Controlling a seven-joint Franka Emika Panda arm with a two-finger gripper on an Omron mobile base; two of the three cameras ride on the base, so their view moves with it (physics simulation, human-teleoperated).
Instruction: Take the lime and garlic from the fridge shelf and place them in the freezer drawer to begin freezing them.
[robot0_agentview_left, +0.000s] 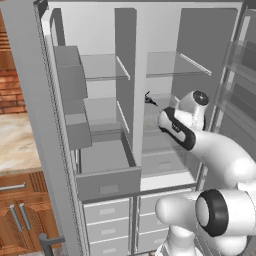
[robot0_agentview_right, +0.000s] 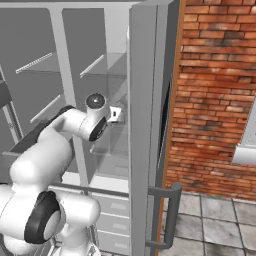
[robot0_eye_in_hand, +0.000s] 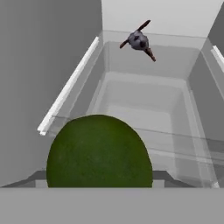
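Lime (robot0_eye_in_hand: 99, 151) (large, close) before fridge shelf (robot0_eye_in_hand: 144, 109).

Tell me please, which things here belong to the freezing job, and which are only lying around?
Belong to the job:
- lime, close against the tool's camera
- freezer drawer, pulled open
- tool, reaching into the fridge
- garlic, small and dark with thin stalks, at the back of the shelf

Only lying around:
- white drawers below

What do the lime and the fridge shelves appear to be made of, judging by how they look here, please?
The lime looks like a fruit with matte, finely mottled dark green rind, without gloss. The fridge shelves look like clear glass or plastic: the grey wall shows through them and their sides carry white trim. Being rendered, either material is possible.
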